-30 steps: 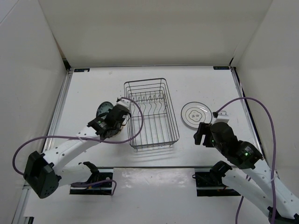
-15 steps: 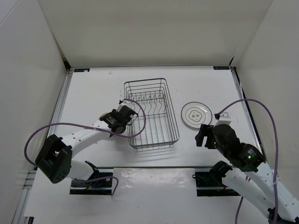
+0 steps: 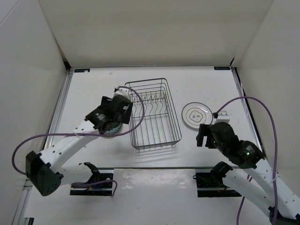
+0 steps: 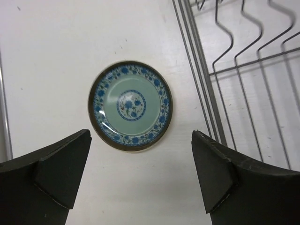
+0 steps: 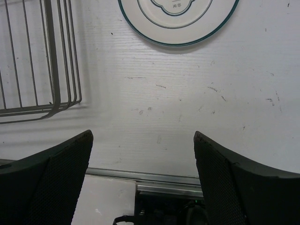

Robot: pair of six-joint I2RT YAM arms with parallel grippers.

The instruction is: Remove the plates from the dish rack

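Left claw (image 4: 139, 136): gaping, empty
Blue plate (image 4: 130, 105): on bench (image 4: 51, 42), just left of dish rack (image 4: 204, 98)
Right claw (image 5: 143, 136): gaping, empty
White plate (image 3: 197, 114): probably flat, right of rack

blue floral plate (image 4: 130, 105), dark-ringed white plate (image 3: 196, 114)

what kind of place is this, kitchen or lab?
Probably a robot lab cell, not a kitchen: a white table boxed in by plain white panels, holding a wire dish rack, a blue-patterned plate and a white ringed plate.
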